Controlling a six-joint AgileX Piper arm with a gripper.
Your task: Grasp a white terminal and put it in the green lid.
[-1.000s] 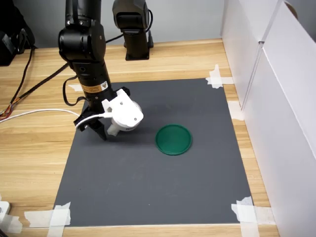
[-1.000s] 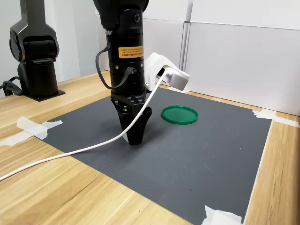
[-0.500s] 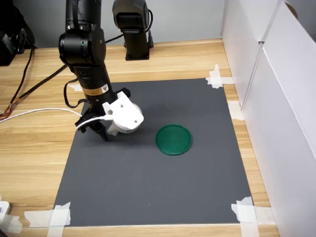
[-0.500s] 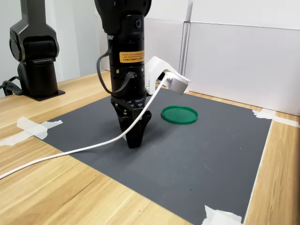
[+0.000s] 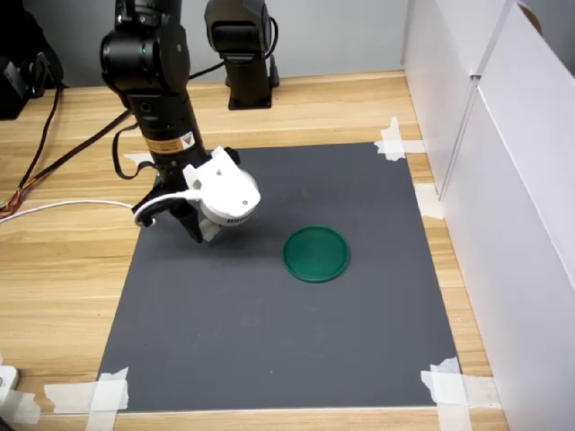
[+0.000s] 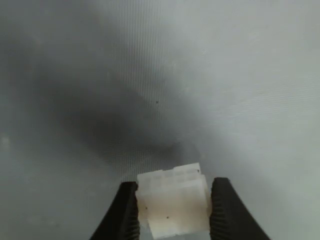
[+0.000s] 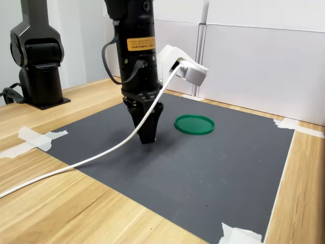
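A dark grey mat (image 5: pixel 296 305) is taped to the wooden table (image 5: pixel 54 269). Over the first exterior view's left part of the mat, the black arm (image 5: pixel 153 81) points its gripper (image 7: pixel 147 137) straight down. The green lid (image 5: pixel 315 253) lies flat nearby, apart from the arm. In the wrist view the two black fingers (image 6: pixel 125 212) clamp the white terminal (image 6: pixel 174 202) between them, above the mat.

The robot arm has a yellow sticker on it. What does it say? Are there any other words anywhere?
Yellow sticker on the black robot arm: it has print, but too small and blurred to read in both exterior views.
Green lid, grey mat, white terminal: no words seen.
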